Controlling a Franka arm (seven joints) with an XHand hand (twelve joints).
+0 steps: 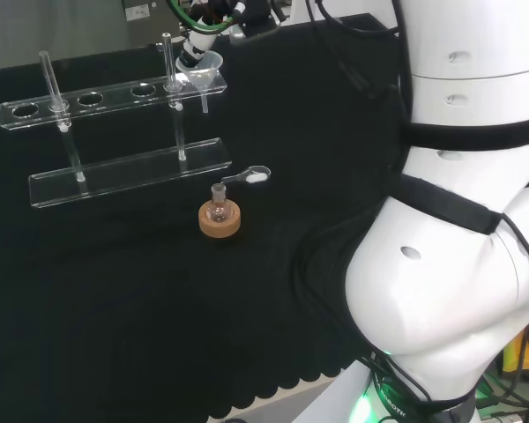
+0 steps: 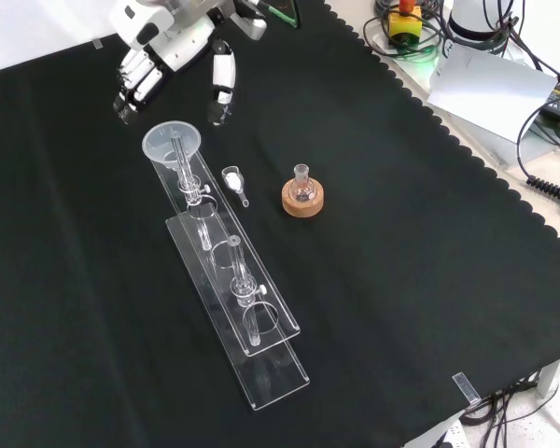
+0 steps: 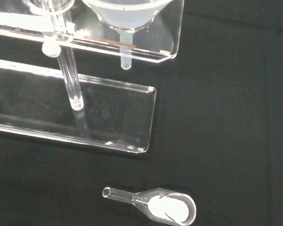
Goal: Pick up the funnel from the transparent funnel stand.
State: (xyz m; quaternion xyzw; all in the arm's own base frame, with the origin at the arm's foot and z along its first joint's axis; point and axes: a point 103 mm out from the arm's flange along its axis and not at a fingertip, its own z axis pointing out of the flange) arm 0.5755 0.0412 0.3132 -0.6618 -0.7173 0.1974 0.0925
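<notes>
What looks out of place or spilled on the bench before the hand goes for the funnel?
Nothing stands out. The funnel sits upright in the end hole of the clear stand, the small flask stands straight on its cork ring, and the scoop lies on the cloth, white powder inside. The hand hovers beside the funnel.

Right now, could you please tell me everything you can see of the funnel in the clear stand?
The funnel is translucent whitish plastic by its look, with a wide round mouth and a short narrow stem. It sits upright in the end hole of the transparent stand, its cone resting on the upper shelf and its stem hanging below, above the lower plate. The hand hovers just beyond it in the front view, fingers pointing down, not touching it. It looks empty.
</notes>
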